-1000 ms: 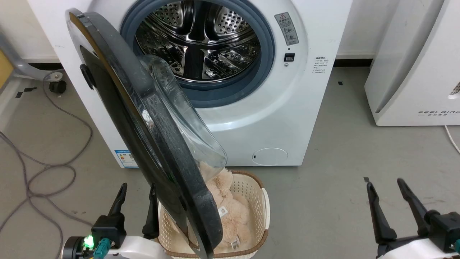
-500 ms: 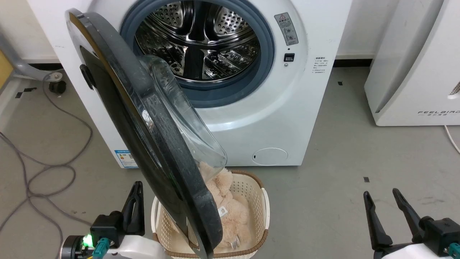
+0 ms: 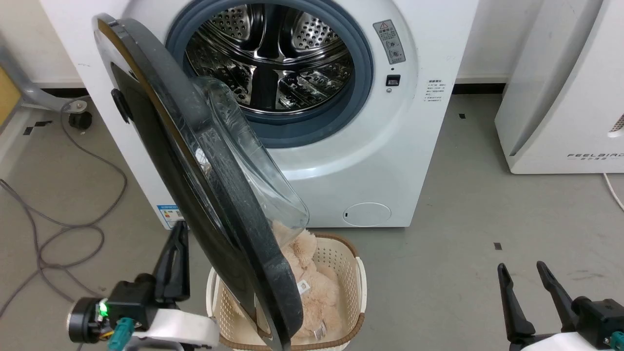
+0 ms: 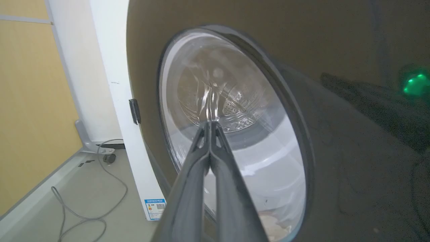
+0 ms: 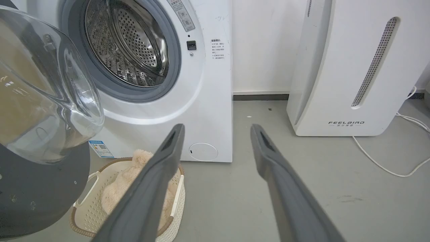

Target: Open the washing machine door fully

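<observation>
The washing machine door is unlatched and swung well clear of the opening. It is hinged on the left side of the washing machine and stands roughly edge-on to the head camera, its glass bowl bulging toward the right. I judge the task about half done: the opening is exposed, but the door looks short of its full swing, so what is left is to carry it farther round to the left. The left gripper sits on the door's outer, glossy black side, its 2 fingers pressed together on nothing. In the left wrist view its tips point at the round window, and I cannot tell whether they touch it. The right gripper hangs low and well apart from the machine, its jaws spread and empty over bare floor. There are 2 containers. The steel drum, framed by the grey rubber ring, shows only bare perforated metal, so it appears empty. The cream basket stands on the floor just in front of the machine and holds a beige plush item with a small white tag. The door's lower edge overhangs the basket's left half and hides part of it.
</observation>
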Robot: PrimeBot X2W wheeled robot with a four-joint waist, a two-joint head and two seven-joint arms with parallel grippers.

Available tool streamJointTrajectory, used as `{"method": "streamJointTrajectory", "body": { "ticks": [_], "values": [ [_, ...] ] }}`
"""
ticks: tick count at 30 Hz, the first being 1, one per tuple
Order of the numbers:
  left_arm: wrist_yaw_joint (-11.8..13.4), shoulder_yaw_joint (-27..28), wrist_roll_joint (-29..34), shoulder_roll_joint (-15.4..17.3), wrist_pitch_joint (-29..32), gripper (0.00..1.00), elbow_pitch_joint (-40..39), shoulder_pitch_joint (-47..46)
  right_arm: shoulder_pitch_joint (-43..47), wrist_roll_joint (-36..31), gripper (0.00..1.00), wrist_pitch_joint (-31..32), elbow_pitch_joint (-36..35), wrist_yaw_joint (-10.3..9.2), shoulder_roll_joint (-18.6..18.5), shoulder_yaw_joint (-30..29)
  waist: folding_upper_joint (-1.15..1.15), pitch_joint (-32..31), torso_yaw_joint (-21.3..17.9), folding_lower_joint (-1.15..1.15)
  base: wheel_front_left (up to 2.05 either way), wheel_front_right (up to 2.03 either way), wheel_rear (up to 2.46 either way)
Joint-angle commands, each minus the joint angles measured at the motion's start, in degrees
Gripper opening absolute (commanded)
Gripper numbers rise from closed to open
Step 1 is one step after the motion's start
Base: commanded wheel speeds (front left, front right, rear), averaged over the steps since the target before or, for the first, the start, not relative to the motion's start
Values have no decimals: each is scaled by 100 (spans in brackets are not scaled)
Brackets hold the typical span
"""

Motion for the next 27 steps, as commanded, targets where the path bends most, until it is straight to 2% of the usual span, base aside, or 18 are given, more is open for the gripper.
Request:
{"method": "streamJointTrajectory", "body": {
  "ticks": [1, 15, 22, 27],
  "values": [
    [11, 23, -16, 43, -29, 0, -190, -35, -59, 24, 100, -38, 21, 3, 22, -9, 0, -2, 10, 0, 0, 0, 0],
    [336, 224, 270, 307, 163, 0, -2091, -239, -110, 75, 100, -92, 120, 3, 22, -3, 0, 35, 20, 0, 0, 0, 0],
    [307, 132, 383, 388, 223, 0, -3122, -546, -119, 86, 100, -104, 146, 3, 22, -7, 0, 27, 30, 0, 0, 0, 0],
    [138, -234, 283, 312, 399, 0, -3712, -706, -121, 93, 100, -87, 160, 3, 22, 6, 0, 22, 21, 0, 0, 0, 0]
  ]
}}
